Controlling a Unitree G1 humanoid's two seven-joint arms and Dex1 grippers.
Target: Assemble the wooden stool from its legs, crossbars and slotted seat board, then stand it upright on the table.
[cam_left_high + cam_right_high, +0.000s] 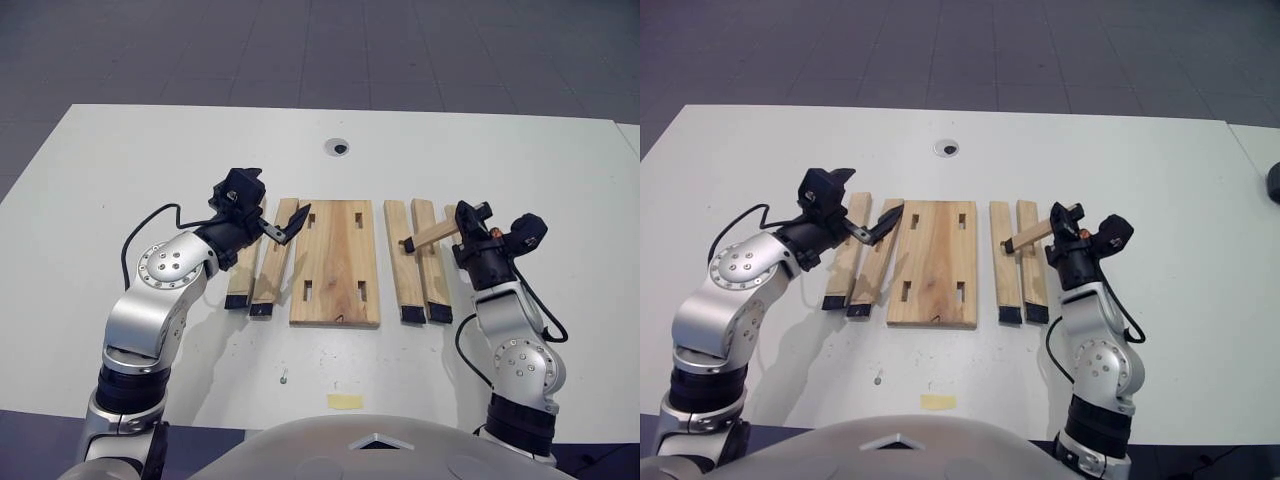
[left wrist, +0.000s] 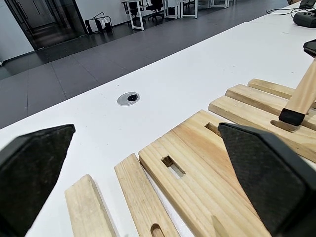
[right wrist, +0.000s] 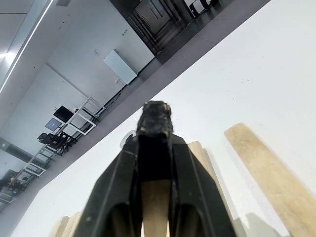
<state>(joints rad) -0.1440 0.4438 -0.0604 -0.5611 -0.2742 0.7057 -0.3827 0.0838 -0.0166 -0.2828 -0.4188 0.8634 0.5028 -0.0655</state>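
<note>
The wide white desk (image 1: pixel 150 150) carries the stool parts in a row. The flat pale wooden seat board with four slots (image 1: pixel 335 262) lies in the middle. Two black-tipped wooden legs (image 1: pixel 262 268) lie just left of it, and two more black-tipped wooden legs (image 1: pixel 417 265) just right.

The right gripper (image 1: pixel 470 222) has its jaws clamped on a slim pale wooden crossbar with a dark tip (image 1: pixel 432 235). The bar is tilted, its free end over the right-hand legs; whether it touches them is unclear. The left gripper (image 1: pixel 272 205) hovers above the left legs' far ends, jaws spread wide and holding nothing.

The step looks like seating this crossbar into a leg. To do it well, turn the bar square to the leg's slot before lowering, press straight rather than at a slant, and pin the leg so it cannot skid.

A grey round cable port (image 1: pixel 338 147) sits far, and a yellow tape scrap (image 1: pixel 345 401) and a small screw (image 1: pixel 285 377) near.
</note>
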